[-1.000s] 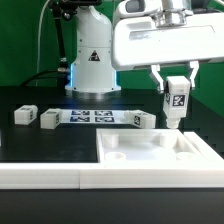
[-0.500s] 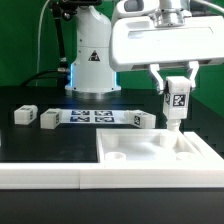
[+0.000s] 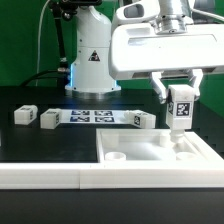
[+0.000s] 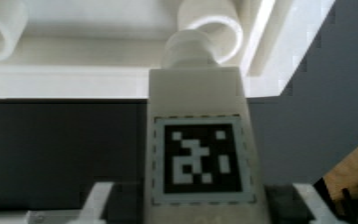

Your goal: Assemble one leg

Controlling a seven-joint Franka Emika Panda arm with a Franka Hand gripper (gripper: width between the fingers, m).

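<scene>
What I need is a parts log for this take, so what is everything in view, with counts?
held leg: 1, white with a black-and-white tag, upright over the panel's far corner on the exterior view's right
loose legs: 3, white, tagged, lying on the table, two off the marker board's end on the exterior view's left, one off its other end
marker board: 1, white, flat mid-table
panel: 1, white, round sockets, front on the exterior view's right
rail: 1, white, along the front
table: 1, black
arm base: 1, white, behind the marker board
fingers: 2, white, shut on the held leg
</scene>
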